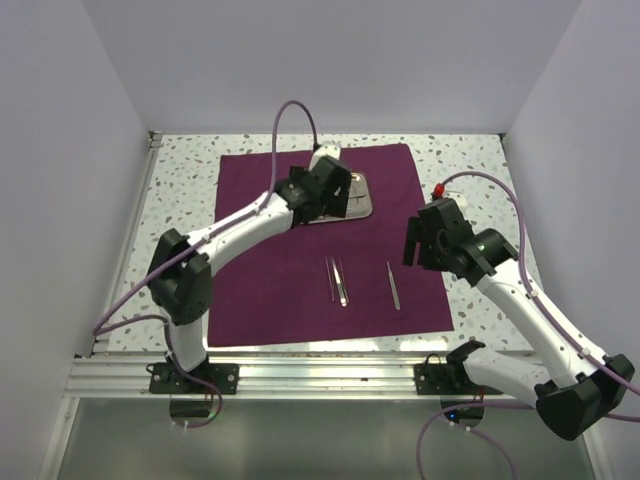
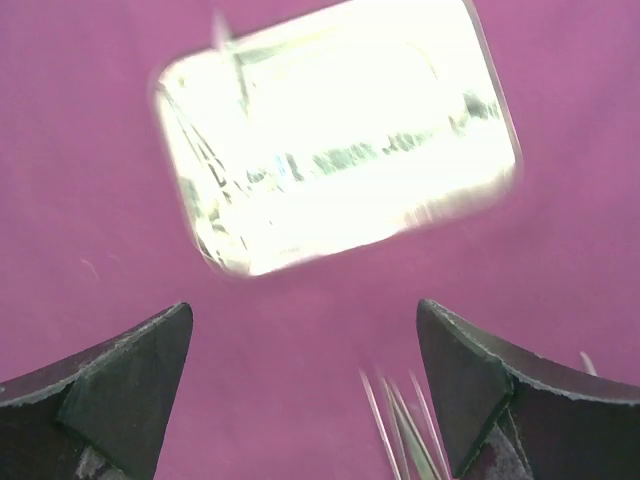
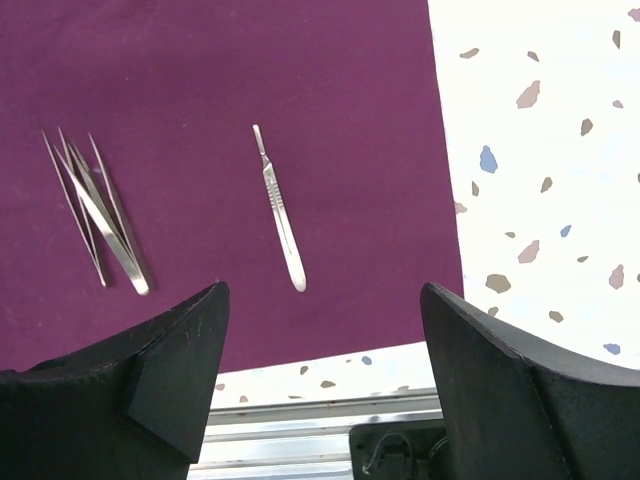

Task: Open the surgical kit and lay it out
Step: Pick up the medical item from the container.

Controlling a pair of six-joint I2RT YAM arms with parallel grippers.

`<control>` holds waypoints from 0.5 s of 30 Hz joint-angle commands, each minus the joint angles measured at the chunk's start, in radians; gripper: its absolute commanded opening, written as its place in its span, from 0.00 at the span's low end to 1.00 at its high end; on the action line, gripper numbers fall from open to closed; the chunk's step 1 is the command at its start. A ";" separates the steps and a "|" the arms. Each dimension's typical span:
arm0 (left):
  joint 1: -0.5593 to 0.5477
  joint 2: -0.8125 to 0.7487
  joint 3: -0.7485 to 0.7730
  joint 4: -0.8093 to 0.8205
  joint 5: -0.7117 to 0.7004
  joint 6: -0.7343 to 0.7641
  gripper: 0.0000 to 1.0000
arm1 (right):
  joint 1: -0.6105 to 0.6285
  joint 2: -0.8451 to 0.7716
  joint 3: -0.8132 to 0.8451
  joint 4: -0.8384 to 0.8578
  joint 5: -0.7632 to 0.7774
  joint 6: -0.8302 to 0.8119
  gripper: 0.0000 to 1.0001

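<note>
The dark purple cloth [image 1: 280,270] lies spread flat on the table. On its far part sits the shiny steel tray [image 1: 361,201], glaring white in the left wrist view [image 2: 335,140]. My left gripper [image 1: 328,190] hovers over the tray's near-left side, open and empty [image 2: 303,310]. Crossed silver tweezers [image 1: 337,281] lie mid-cloth, sharp in the right wrist view [image 3: 95,210] and blurred in the left one [image 2: 400,430]. A slim scalpel-like handle [image 1: 393,286] lies to their right [image 3: 280,210]. My right gripper [image 1: 416,245] hangs open above the cloth's right side, holding nothing [image 3: 325,290].
The speckled white tabletop [image 3: 540,150] shows around the cloth. An aluminium rail [image 1: 300,375] runs along the near edge, with both arm bases bolted to it. White walls close in the left, right and back sides. Purple cables loop off both arms.
</note>
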 commanded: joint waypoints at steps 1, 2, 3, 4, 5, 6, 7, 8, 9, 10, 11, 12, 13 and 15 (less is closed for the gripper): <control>0.157 0.144 0.229 -0.005 0.020 0.185 0.97 | -0.004 -0.008 -0.010 0.024 0.005 0.013 0.81; 0.184 0.224 0.281 -0.060 0.060 0.201 0.96 | -0.006 -0.004 -0.006 0.025 0.001 0.014 0.81; 0.229 0.252 0.321 -0.072 0.089 0.201 0.96 | -0.004 0.007 0.004 0.025 -0.003 0.013 0.81; 0.253 0.269 0.354 -0.069 0.145 0.199 0.96 | -0.004 0.010 0.010 0.024 -0.003 0.014 0.81; 0.278 0.299 0.367 -0.052 0.182 0.178 0.96 | -0.004 0.015 0.014 0.025 -0.003 0.014 0.81; 0.319 0.318 0.382 -0.055 0.228 0.161 0.96 | -0.006 0.022 0.028 0.025 -0.007 0.016 0.81; 0.338 0.339 0.425 -0.058 0.250 0.149 0.95 | -0.006 0.025 0.034 0.019 -0.009 0.016 0.81; 0.350 0.385 0.450 -0.072 0.267 0.141 0.95 | -0.004 0.030 0.042 0.013 -0.006 0.014 0.81; 0.363 0.408 0.479 -0.082 0.273 0.142 0.93 | -0.004 0.031 0.050 0.011 -0.004 0.013 0.81; 0.366 0.428 0.521 -0.090 0.279 0.146 0.92 | -0.006 0.035 0.051 0.008 -0.001 0.011 0.81; 0.367 0.453 0.531 -0.084 0.284 0.155 0.91 | -0.006 0.035 0.050 0.008 0.000 0.005 0.81; 0.367 0.459 0.534 -0.073 0.299 0.155 0.89 | -0.004 0.039 0.047 0.010 0.002 0.004 0.81; 0.367 0.465 0.536 -0.064 0.312 0.155 0.88 | -0.004 0.044 0.044 0.013 0.002 -0.001 0.81; 0.367 0.487 0.546 -0.041 0.347 0.150 0.82 | -0.004 0.057 0.042 0.016 -0.001 -0.006 0.81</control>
